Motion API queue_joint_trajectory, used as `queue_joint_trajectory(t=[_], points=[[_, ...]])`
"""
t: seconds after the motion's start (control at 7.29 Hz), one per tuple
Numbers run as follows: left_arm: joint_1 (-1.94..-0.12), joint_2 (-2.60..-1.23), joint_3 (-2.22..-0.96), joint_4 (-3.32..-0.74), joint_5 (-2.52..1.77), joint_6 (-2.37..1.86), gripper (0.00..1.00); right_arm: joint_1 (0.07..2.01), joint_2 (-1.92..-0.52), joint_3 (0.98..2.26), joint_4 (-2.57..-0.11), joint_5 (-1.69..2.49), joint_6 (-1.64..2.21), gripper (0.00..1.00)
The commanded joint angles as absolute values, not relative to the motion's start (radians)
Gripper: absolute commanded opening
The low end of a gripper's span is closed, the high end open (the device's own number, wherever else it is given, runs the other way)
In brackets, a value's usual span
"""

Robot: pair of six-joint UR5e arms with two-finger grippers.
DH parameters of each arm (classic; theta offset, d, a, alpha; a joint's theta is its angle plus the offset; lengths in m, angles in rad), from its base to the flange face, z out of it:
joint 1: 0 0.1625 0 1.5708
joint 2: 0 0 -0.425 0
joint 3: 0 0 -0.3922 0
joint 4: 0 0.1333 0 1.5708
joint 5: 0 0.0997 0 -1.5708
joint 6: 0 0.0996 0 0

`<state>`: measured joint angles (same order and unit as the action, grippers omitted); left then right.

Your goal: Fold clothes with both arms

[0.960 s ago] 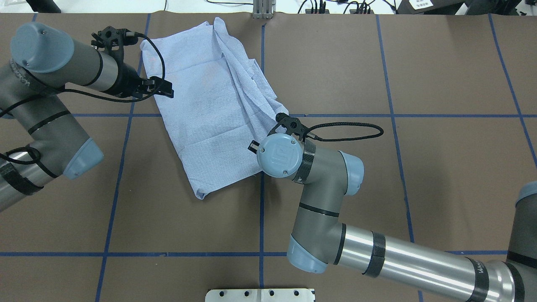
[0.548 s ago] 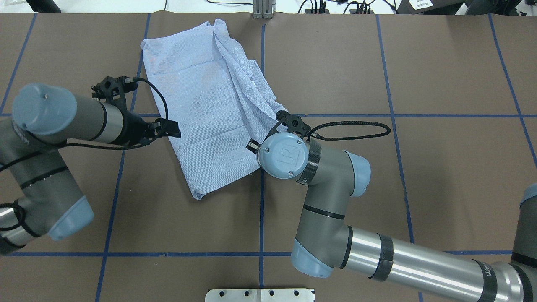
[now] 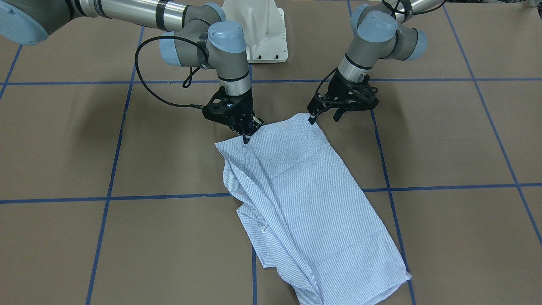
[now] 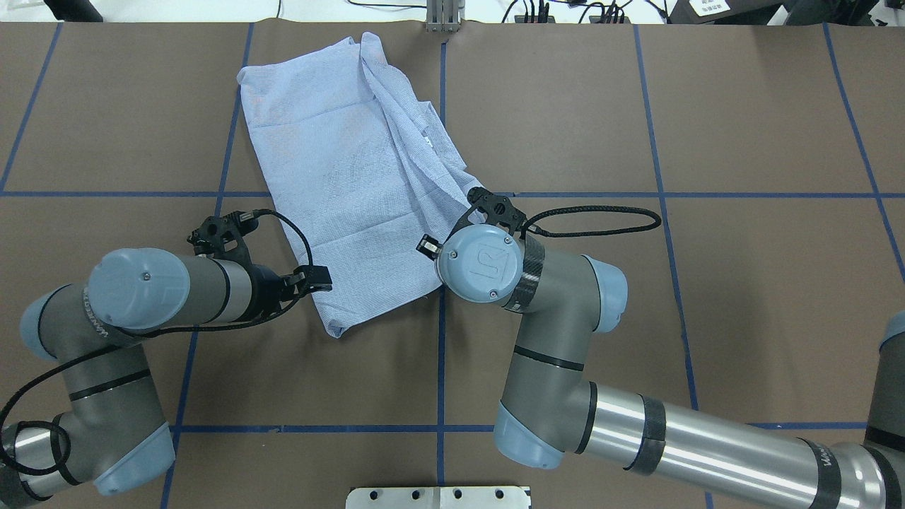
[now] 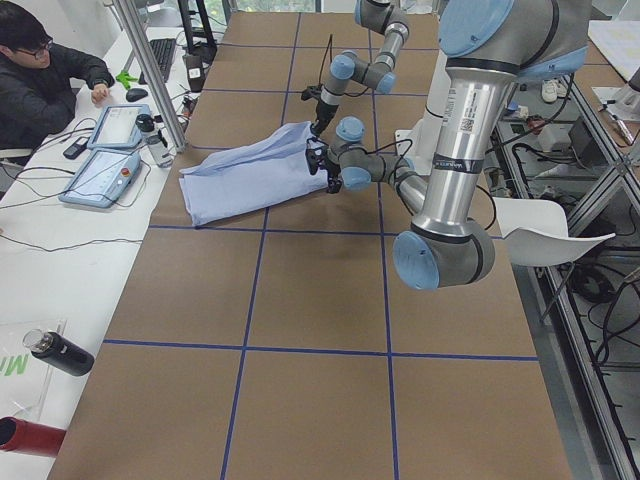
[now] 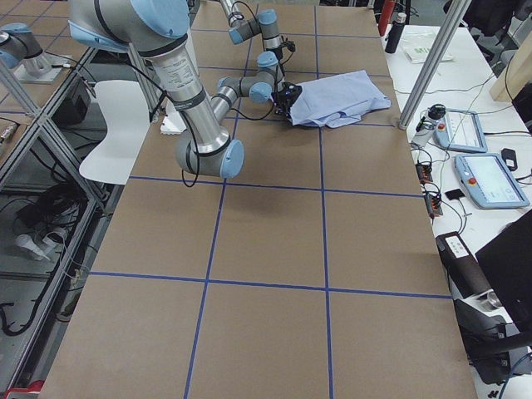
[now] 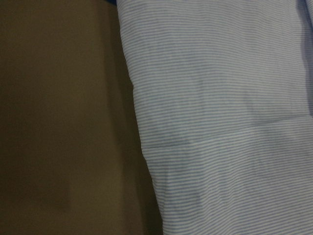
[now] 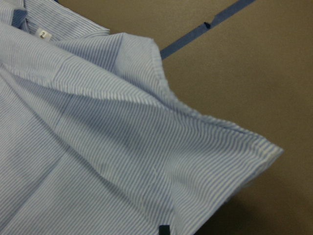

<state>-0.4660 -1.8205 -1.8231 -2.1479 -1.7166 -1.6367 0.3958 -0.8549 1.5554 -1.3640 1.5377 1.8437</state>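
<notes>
Overhead exterior: seemingly one shirt [image 4: 339, 162]

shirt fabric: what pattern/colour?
The shirt has fine light blue and white stripes. They show best in the right wrist view.

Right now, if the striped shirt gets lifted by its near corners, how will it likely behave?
Probably floppy: the striped shirt lies flat with soft wrinkles bunched along one edge, so it should sag between grip points. Likely light, being thin cloth. Pushed, it would probably crumple rather than slide.
</notes>
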Motion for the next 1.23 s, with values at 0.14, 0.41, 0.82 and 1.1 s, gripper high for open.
queue_joint_trajectory(t=[0.14,0.41,0.82,1.1], points=[[-0.391,-1.859,-1.790,-2.149,-1.663,-1.710,0.93,0.396,-0.862,1.555,-1.364,1.511,1.832,0.91],[-0.390,-1.882,-1.763,-2.151,-1.655,-1.710,0.48,0.396,-0.862,1.555,-1.364,1.511,1.830,0.98],[-0.391,-1.882,-1.766,-2.151,-1.655,-1.701,0.00,0.391,-0.870,1.555,-1.362,1.509,1.830,0.98],[-0.402,-1.881,-1.793,-2.151,-1.664,-1.694,0.00,0.361,-0.877,1.552,-1.362,1.490,1.838,0.98]])
